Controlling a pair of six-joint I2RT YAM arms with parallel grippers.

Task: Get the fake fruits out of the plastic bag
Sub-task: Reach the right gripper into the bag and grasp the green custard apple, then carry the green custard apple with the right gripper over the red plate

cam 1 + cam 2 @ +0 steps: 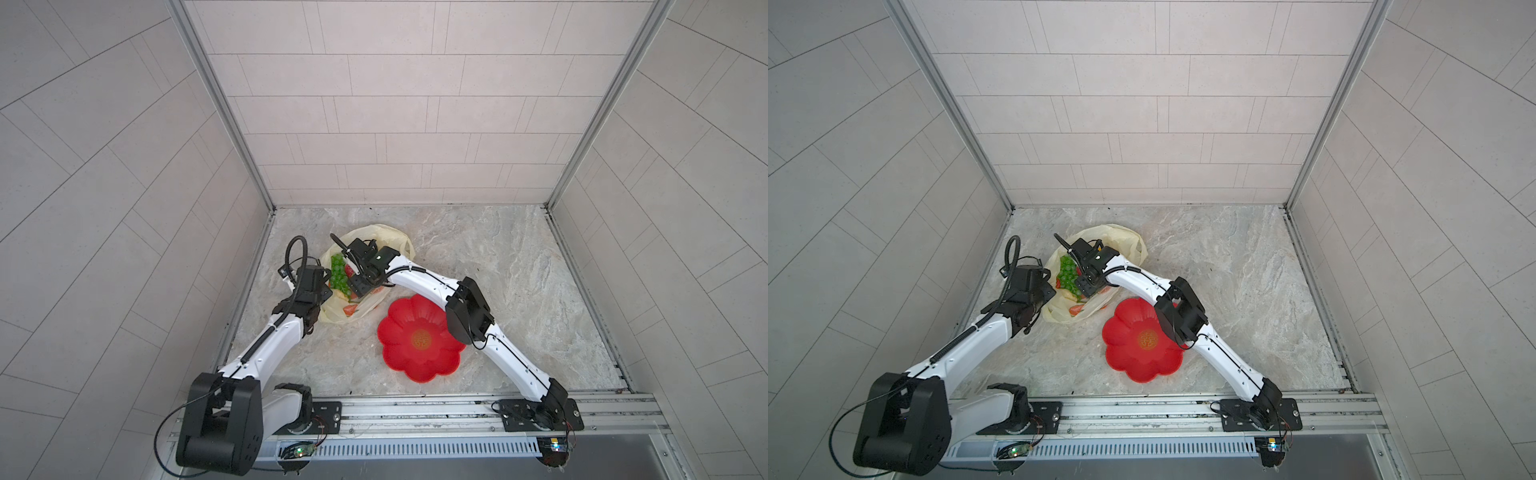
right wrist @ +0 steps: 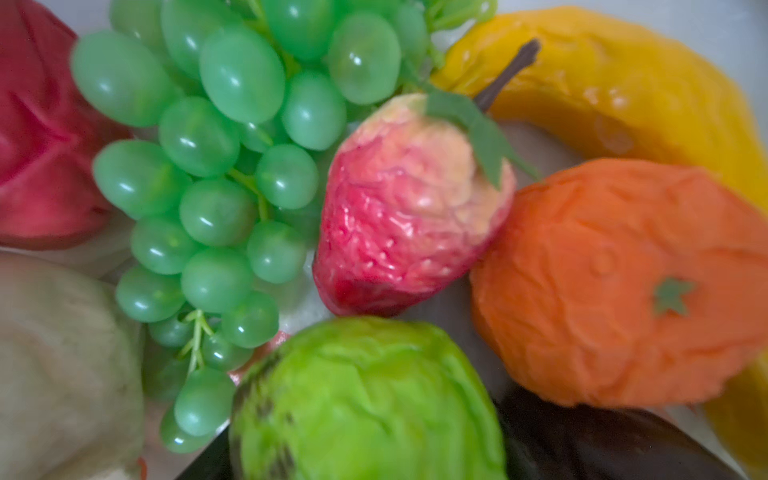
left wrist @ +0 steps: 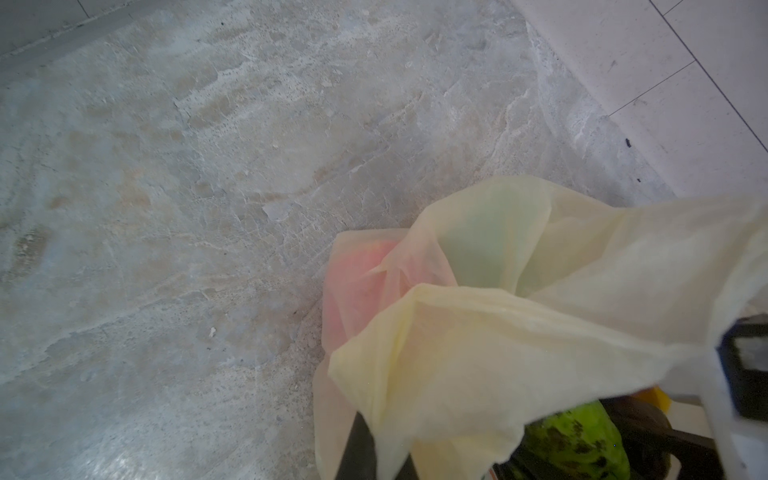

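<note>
Strawberry (image 2: 411, 208): light, glossy, likely slippery; best hold, I judge, across its middle. My left jaws pinch plastic bag (image 3: 498, 332) film; my right jaws, I cannot tell.

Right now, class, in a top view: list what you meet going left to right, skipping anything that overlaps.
Left arm's big black joint → green grape bunch → red flower-shaped plate → right arm's base mount.

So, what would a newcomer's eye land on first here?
The red flower-shaped plastic plate stands out, empty, at the front middle of the marbled table. Behind it, leftward, the crinkly pale-yellow plastic bag lies open with a glossy green toy grape bunch at its mouth.
</note>
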